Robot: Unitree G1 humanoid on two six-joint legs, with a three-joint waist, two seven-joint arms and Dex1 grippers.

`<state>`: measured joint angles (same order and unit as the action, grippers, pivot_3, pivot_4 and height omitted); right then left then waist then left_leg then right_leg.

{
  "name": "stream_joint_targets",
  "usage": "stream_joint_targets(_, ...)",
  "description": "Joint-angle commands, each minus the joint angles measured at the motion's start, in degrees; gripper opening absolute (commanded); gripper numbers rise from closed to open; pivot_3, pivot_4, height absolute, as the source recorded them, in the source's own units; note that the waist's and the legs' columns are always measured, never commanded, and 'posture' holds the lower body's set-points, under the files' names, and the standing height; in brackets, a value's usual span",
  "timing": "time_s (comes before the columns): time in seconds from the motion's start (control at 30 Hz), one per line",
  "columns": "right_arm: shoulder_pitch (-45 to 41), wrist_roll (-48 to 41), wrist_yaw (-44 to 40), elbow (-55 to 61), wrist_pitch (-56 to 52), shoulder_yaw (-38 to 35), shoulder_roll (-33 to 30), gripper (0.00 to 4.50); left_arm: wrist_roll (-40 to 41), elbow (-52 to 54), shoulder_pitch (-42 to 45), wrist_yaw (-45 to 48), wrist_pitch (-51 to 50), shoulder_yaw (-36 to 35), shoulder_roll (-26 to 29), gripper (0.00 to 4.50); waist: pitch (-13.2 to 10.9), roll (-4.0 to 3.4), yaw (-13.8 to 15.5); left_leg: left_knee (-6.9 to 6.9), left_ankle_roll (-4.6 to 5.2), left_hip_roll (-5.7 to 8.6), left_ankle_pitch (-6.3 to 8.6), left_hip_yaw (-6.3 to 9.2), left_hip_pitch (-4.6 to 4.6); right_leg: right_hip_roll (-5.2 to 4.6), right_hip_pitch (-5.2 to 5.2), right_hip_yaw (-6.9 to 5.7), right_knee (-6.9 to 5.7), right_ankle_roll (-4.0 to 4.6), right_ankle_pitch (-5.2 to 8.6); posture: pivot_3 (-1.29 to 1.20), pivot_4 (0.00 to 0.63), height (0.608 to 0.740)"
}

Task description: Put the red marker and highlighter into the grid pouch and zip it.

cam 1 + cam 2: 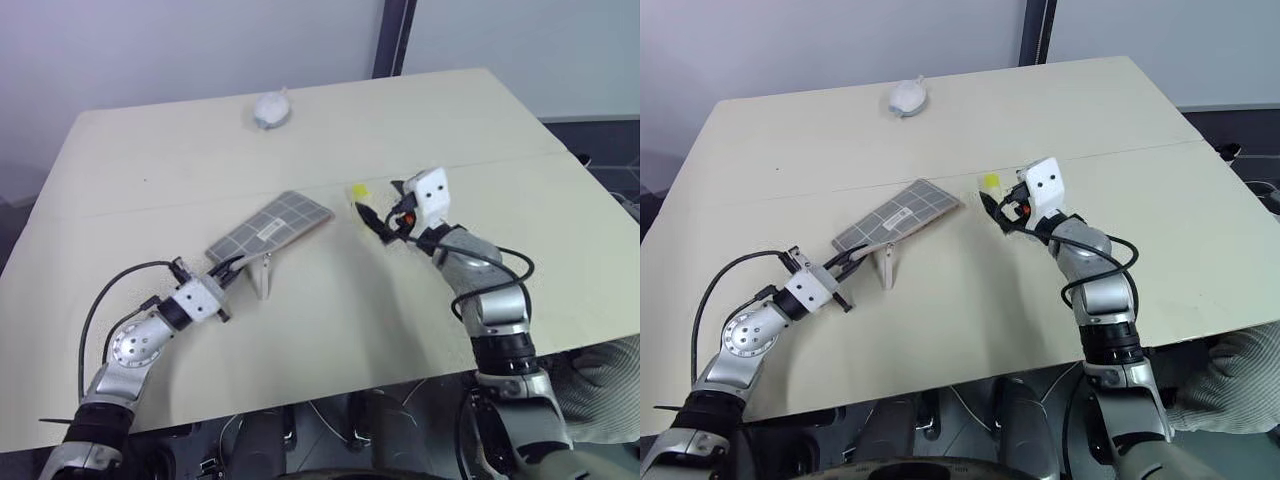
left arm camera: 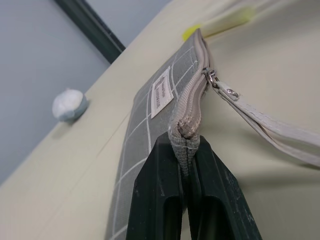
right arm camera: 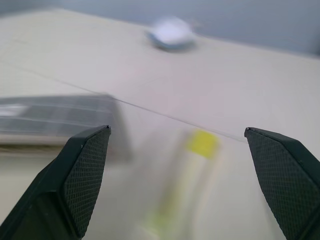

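Note:
The grid pouch [image 1: 272, 224] lies slanted in the middle of the table, grey with white lines and a white label [image 2: 161, 93]. My left gripper [image 1: 228, 268] is shut on its near end, pinching the beige zipper edge [image 2: 192, 102]. The zipper pull and its beige strap [image 2: 270, 127] hang off to the side. The highlighter [image 1: 358, 190] lies on the table just past the pouch's far corner, and its yellow cap [image 3: 202, 142] shows blurred ahead of my right gripper [image 3: 177, 130]. That gripper is open, empty, and close to the highlighter. The red marker is out of view.
A small white rounded object [image 1: 271, 108] sits near the table's far edge. Grey ribbed fabric shows beyond the table's near right corner. A seam line [image 1: 180, 205] runs across the tabletop.

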<state>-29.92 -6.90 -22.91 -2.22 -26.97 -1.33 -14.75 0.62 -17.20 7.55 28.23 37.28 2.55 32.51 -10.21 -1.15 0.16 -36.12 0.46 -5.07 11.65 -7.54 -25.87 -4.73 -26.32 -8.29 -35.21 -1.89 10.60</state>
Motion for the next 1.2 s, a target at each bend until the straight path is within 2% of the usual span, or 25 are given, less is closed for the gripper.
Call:
stream_joint_targets(0.03, -2.8, -0.4, 2.4, -2.1, -3.5, -0.3, 1.3, 4.45, 1.6, 1.7, 1.5, 0.8, -1.1, -1.6, 0.1, 0.00, 0.0, 0.01, -0.1, 0.01, 0.01, 0.02, 0.00, -0.04, 0.00, -0.02, -0.01, 0.02, -0.02, 0.01, -0.01, 0.00, 0.150, 0.740)
stream_joint_targets(0.33, -6.8, 1.0, 1.4, -12.0, -5.1, 4.0, 2.3, 4.45, 1.4, 3.3, 1.8, 1.2, -1.6, -1.7, -0.3, 0.00, 0.0, 0.02, -0.9, 0.10, 0.30, 0.20, -0.03, -0.15, 0.01, 0.17, -0.15, 0.25, -0.43, -0.01, -0.25, 0.00, 0.150, 0.740)
stream_joint_targets(0.43, -7.0, 1.6, 1.3, -13.7, -5.1, 4.5, 2.0, 3.10, 1.4, 4.5, 1.2, 1.3, -1.9, -1.8, -0.3, 0.00, 0.0, 0.02, -1.0, 0.03, 0.24, 0.19, -0.04, -0.15, 0.03, 0.12, -0.15, 0.26, -0.47, 0.08, -0.19, 0.00, 0.150, 0.740)
stream_joint_targets(0.57, -6.7, 1.4, 0.3, -13.9, -5.0, 4.1, 1.3, 0.96, 2.3, 5.9, 0.7, 1.6, -2.6, -2.4, 0.0, 0.00, 0.0, 0.03, -1.0, -0.02, 0.10, 0.18, 0.04, -0.09, 0.09, 0.05, -0.11, 0.28, -0.47, 0.08, -0.20, 0.00, 0.150, 0.740)
stream_joint_targets(0.6, -6.7, 1.3, 0.2, -13.6, -4.8, 3.9, 1.1, 0.84, 2.6, 6.1, 0.6, 1.7, -2.8, -2.6, 0.1, 0.00, 0.0, 0.03, -1.0, -0.02, 0.10, 0.18, 0.04, -0.07, 0.10, 0.04, -0.10, 0.28, -0.47, 0.09, -0.20, 0.00, 0.150, 0.740)
stream_joint_targets(0.73, -7.0, 0.2, -1.1, -11.7, -3.3, 2.1, -0.7, 0.85, 3.8, 6.0, 1.2, 2.6, -3.7, -3.6, 0.3, 0.00, 0.0, 0.03, -0.9, 0.01, 0.11, 0.19, 0.03, -0.07, 0.09, 0.05, -0.12, 0.28, -0.47, 0.09, -0.20, 0.00, 0.150, 0.740)
stream_joint_targets(1.03, 0.9, -12.3, -19.5, 6.6, -4.2, -2.6, -12.4, 0.85, 4.0, 3.6, 3.9, 5.0, -3.2, -4.3, 1.1, 0.00, 0.0, 0.08, -0.7, 0.02, 0.11, 0.21, 0.04, -0.02, 0.05, 0.05, -0.12, 0.28, -0.40, 0.09, -0.19, 0.00, 0.150, 0.740)
stream_joint_targets(1.1, 3.2, -13.7, -23.2, 10.1, -4.6, -1.3, -15.0, 0.85, 4.0, 3.1, 4.5, 5.5, -3.0, -4.3, 1.0, 0.00, 0.0, 0.11, -0.8, 0.03, 0.10, 0.21, 0.04, 0.02, 0.05, 0.05, -0.11, 0.28, -0.37, 0.09, -0.19, 0.00, 0.150, 0.740)
stream_joint_targets(1.2, 5.0, -10.7, -24.8, 11.5, -2.8, 2.7, -17.3, 0.85, 3.9, 2.2, 5.3, 6.0, -2.6, -4.1, 0.7, 0.00, 0.0, 0.13, -1.0, 0.01, 0.10, 0.20, 0.04, 0.02, 0.08, 0.05, -0.12, 0.28, -0.37, 0.08, -0.19, 0.00, 0.150, 0.740)
